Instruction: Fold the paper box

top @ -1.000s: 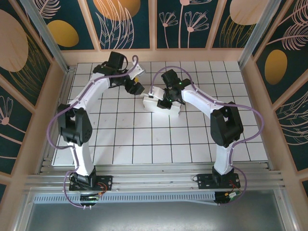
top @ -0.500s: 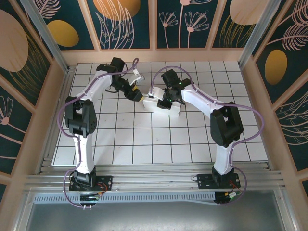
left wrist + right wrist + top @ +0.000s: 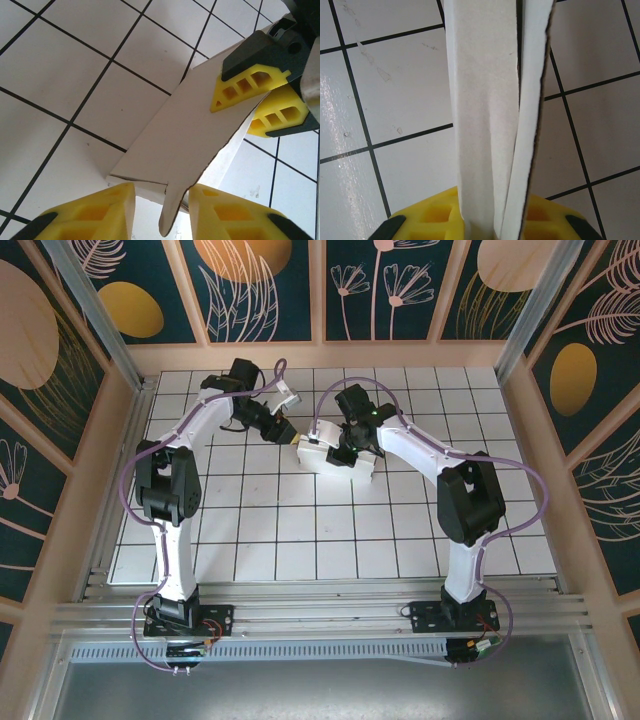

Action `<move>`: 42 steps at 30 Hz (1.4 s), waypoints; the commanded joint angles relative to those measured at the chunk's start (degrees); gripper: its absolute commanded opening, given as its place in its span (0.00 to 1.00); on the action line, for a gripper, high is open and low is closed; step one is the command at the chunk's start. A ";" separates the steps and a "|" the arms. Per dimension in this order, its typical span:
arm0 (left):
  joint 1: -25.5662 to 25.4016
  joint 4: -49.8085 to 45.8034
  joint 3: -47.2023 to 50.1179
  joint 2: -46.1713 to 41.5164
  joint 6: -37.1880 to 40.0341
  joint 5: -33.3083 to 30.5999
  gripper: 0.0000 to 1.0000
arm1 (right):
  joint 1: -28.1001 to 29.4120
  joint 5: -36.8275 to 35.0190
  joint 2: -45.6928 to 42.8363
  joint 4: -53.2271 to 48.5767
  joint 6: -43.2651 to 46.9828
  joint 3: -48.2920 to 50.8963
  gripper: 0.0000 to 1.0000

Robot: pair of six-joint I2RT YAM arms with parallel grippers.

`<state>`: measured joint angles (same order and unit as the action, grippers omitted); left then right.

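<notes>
The white paper box [image 3: 335, 462] lies partly folded at the middle back of the gridded table. My right gripper [image 3: 347, 447] reaches down onto it from behind and is shut on two upright layers of its wall [image 3: 485, 100]; the left wrist view shows those yellow fingertips [image 3: 250, 87] pinching a raised panel [image 3: 190, 125]. My left gripper [image 3: 288, 432] is at the box's left end. Its jaws straddle a narrow flap tab [image 3: 175, 210]: the tab lies close against the right finger [image 3: 230, 212], while a gap stays to the left finger [image 3: 100, 212].
The white tiled table [image 3: 250, 530] is ringed by wooden walls [image 3: 95, 480], with a metal rail [image 3: 320, 615] along the near edge where both arm bases stand. Bare tiles stretch in front of the box and to both sides.
My left gripper has lowered at the box's left end, and its jaws have narrowed around the flap tab. The right gripper and the box have stayed put.
</notes>
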<state>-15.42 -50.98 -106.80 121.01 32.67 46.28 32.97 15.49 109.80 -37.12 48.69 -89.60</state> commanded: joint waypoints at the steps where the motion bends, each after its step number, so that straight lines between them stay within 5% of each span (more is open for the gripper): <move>1: -0.07 0.62 0.05 -1.35 0.29 2.51 0.32 | 0.26 2.36 2.54 -2.12 -0.72 -0.41 0.15; 15: -0.47 6.44 4.39 -4.99 -7.98 5.17 0.13 | 0.30 1.06 2.53 -1.43 -1.30 0.04 0.14; 23: -2.17 25.39 17.78 -13.62 -29.92 -1.00 0.03 | 0.64 -2.34 2.51 1.77 -4.30 0.81 0.11; 42: -5.73 35.12 29.20 -16.89 -42.59 -7.62 0.00 | 0.73 -2.83 2.35 3.01 -4.57 2.07 0.11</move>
<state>-19.31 -16.36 -79.57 105.16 -6.61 36.69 33.36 12.86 109.82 -35.55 45.47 -89.30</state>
